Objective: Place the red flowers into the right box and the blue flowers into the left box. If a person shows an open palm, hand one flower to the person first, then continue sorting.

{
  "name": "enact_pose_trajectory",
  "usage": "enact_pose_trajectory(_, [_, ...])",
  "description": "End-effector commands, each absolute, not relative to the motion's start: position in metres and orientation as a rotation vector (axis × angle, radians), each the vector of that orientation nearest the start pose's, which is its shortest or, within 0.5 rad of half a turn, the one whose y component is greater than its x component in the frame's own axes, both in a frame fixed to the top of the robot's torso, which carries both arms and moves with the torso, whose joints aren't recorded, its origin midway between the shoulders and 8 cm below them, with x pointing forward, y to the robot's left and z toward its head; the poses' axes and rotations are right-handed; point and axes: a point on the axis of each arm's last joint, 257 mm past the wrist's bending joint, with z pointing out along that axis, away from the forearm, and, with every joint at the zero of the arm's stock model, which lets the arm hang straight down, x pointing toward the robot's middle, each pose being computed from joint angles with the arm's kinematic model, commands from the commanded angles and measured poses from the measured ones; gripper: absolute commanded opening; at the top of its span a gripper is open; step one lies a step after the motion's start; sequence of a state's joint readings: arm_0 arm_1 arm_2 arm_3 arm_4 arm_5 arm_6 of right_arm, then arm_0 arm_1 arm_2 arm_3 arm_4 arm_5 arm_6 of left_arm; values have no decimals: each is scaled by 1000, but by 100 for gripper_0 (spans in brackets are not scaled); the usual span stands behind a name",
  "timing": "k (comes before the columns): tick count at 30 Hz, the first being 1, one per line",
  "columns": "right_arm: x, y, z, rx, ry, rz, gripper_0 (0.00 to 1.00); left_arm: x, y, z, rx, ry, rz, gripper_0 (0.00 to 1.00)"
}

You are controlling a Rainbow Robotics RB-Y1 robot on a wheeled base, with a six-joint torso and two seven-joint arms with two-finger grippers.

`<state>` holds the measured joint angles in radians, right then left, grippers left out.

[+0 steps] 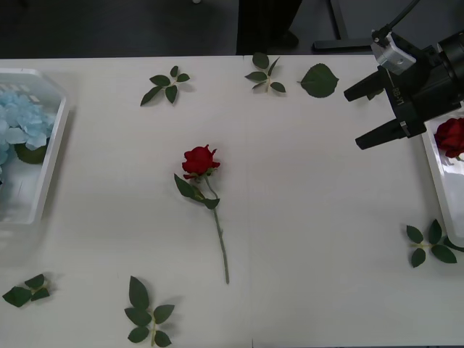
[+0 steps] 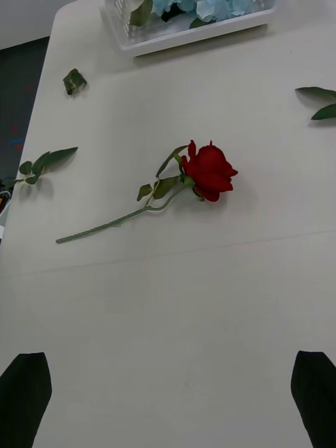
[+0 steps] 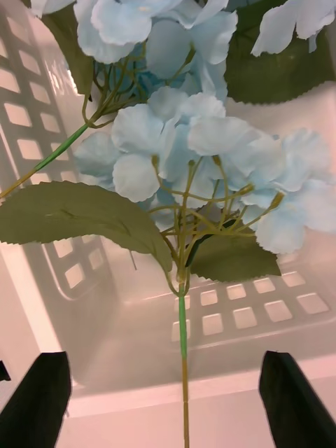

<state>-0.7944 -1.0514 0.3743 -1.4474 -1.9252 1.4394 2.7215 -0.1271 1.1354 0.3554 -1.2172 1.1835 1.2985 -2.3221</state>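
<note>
One red rose [image 1: 201, 161] left mid-desk [image 1: 326, 217]; another lies in right box [image 1: 438, 170]. Blue hydrangeas [image 1: 22, 119] fill left box [image 1: 51, 159]. Right hand [image 1: 371, 116] spread, empty; left hand [image 3: 168, 399] spread above hydrangeas.

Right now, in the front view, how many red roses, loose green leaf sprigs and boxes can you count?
Red roses: 2, one on the table, the other in the right box.
Loose green leaf sprigs: 6, counting the single leaf.
Boxes: 2.
Total: 10.
Blue flowers lie in the left box; their number cannot be told.
</note>
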Motion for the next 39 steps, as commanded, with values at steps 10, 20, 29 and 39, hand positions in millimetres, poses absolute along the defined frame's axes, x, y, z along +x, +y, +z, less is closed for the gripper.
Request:
enact_pose_trajectory(10, [451, -184, -67, -1662, 1672, 588, 100, 425, 500, -113, 510, 2481, -81, 95])
enact_pose_trajectory(20, [451, -184, -67, -1662, 1672, 588, 100, 432, 388, -140, 187, 2540, -153, 96])
enact_pose_trajectory(29, [451, -184, -67, -1662, 1672, 588, 100, 423, 331, -166, 141, 2554, -152, 100])
enact_pose_trajectory(39, [451, -184, -67, -1662, 1672, 588, 100, 420, 319, -176, 152, 2549, -91, 100])
